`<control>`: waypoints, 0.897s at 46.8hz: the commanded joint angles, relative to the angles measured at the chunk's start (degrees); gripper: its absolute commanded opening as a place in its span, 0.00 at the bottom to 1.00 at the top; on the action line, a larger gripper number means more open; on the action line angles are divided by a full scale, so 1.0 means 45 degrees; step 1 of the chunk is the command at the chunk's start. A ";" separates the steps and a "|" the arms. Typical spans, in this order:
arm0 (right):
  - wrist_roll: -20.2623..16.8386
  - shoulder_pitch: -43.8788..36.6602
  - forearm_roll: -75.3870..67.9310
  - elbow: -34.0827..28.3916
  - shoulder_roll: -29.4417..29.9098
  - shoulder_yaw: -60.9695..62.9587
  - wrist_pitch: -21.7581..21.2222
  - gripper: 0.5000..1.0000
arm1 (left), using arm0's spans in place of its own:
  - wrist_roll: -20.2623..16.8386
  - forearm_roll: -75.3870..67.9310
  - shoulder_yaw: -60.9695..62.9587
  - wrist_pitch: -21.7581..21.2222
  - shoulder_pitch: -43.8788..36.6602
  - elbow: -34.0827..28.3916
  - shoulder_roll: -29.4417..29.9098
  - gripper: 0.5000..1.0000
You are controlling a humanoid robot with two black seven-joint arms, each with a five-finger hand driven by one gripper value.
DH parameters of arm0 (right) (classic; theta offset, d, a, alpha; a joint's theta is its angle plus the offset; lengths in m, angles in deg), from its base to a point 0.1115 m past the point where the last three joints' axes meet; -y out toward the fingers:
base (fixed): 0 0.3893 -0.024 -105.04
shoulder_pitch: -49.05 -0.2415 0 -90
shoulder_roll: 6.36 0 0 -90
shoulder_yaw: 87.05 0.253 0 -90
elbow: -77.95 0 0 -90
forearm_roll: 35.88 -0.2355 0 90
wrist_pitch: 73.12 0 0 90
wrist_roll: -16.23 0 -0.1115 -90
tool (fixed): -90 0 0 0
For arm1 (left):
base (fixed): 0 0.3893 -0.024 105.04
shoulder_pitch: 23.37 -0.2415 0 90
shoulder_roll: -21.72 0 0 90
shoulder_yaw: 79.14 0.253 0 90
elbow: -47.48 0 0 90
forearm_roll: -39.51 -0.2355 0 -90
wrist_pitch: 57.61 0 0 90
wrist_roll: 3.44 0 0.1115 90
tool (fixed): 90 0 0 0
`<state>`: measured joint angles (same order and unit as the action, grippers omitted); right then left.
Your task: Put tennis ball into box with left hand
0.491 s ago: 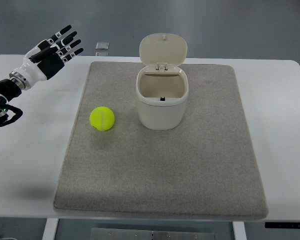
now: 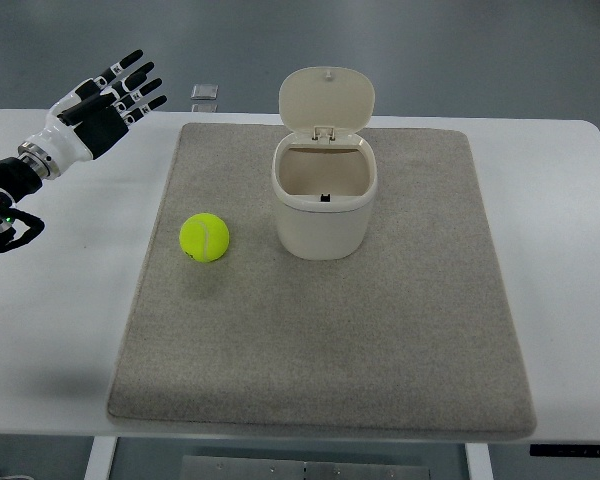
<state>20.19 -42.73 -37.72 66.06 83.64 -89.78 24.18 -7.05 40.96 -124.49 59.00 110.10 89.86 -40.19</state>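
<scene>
Now the left hand point(image 2: 105, 100) hovers over the far left corner of the white table point(image 2: 60, 330), its fingers spread and holding nothing. On the grey mat point(image 2: 320, 350), the tennis ball point(image 2: 204, 238) lies just left of the box point(image 2: 323, 205), whose lid stands open.

ball point(image 2: 204, 238): fuzzy felt, matt
box point(image 2: 323, 205): smooth plastic, slight sheen
mat point(image 2: 380, 330): rough cloth
counter point(image 2: 60, 330): smooth, matt

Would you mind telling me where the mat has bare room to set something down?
The mat is bare across its whole near half and right of the box. One tight spot is the gap between the tennis ball and the box.
</scene>
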 commanded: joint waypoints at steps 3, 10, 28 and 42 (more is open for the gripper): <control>0.0000 0.0005 0.0000 -0.0015 0.0000 0.0000 0.0000 0.80 | 0.0001 -0.0029 0.0000 -0.0015 0.0008 -0.0005 0.0028 0.98; 0.0000 0.0005 0.0000 0.0005 0.0000 0.0000 0.0000 0.80 | -0.0037 -0.0554 0.0078 0.0453 0.0067 -0.0005 0.0164 0.98; 0.0000 0.0005 0.0000 0.0005 0.0000 0.0000 0.0000 0.80 | -0.1852 -0.6627 0.0136 0.0532 0.0145 0.0288 0.1199 0.98; 0.0000 -0.0015 0.0000 0.0004 0.0000 0.0000 0.0000 0.80 | -0.2694 -0.9969 0.1034 0.0552 0.0223 0.1830 0.2897 0.97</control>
<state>20.19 -42.73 -37.72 66.03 83.64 -89.78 24.18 -19.17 -1.96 -121.23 61.39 111.08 96.02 -29.21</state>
